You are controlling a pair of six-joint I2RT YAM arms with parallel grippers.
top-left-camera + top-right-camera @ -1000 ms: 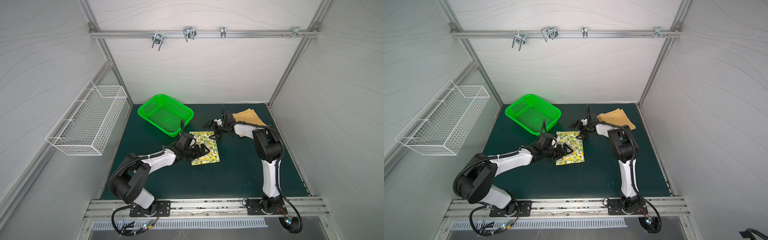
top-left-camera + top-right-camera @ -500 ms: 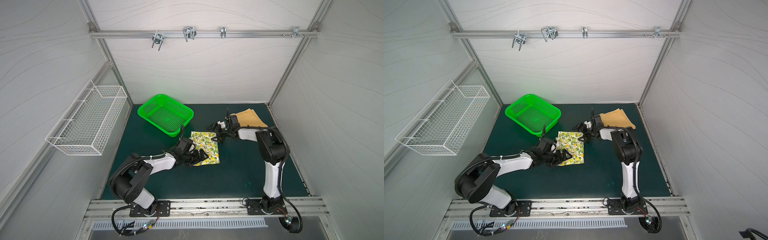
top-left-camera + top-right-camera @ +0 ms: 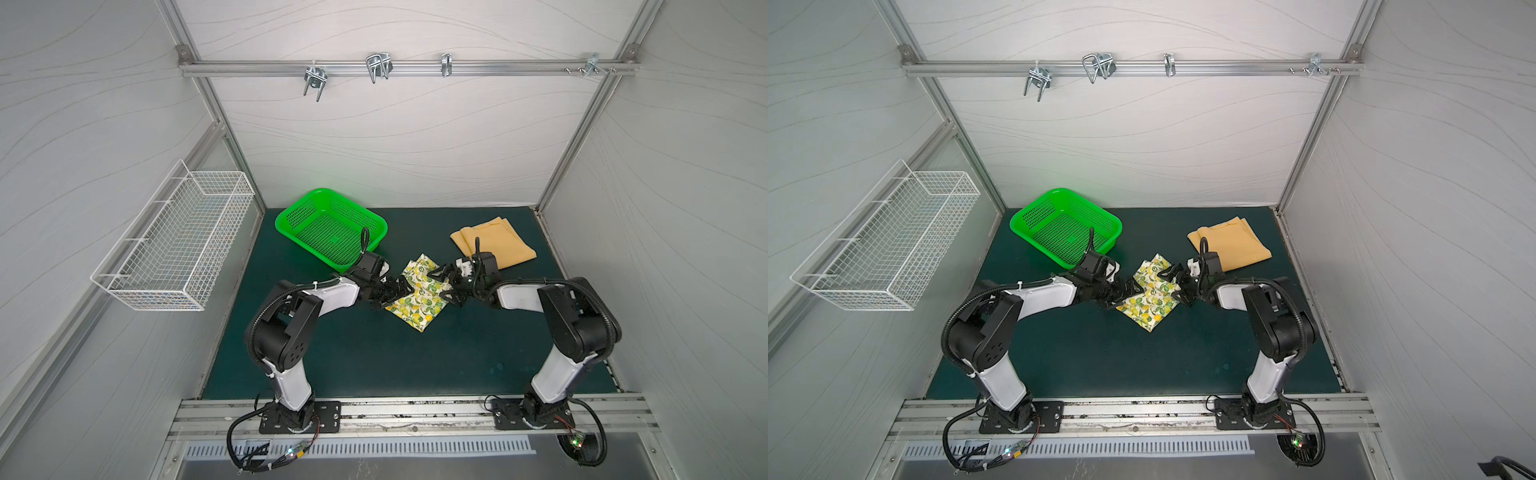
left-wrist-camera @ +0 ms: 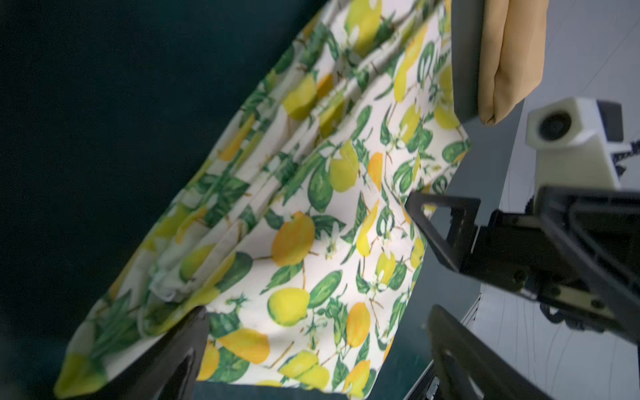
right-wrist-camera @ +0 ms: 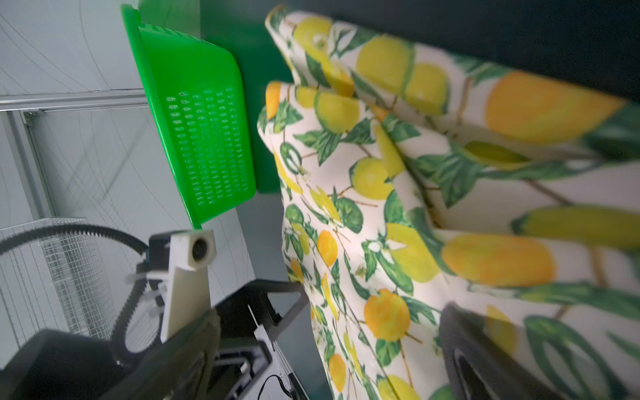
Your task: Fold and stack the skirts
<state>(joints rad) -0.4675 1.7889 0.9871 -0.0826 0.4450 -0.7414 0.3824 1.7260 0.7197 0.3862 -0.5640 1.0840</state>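
— Cream cloth with lemons: where is it?
— The lemon skirt (image 3: pixel 420 300) lies folded on the green mat (image 3: pixel 374 353), between my left gripper (image 3: pixel 391 291) and right gripper (image 3: pixel 445 286). Both stand spread wide at its edges, clamping nothing. The mustard skirt (image 3: pixel 496 245) lies folded farther back, apart.

No readable text, labels or numbers anywhere.

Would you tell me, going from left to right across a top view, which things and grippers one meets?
white wire basket → green basket → left gripper → lemon-print skirt → right gripper → mustard skirt
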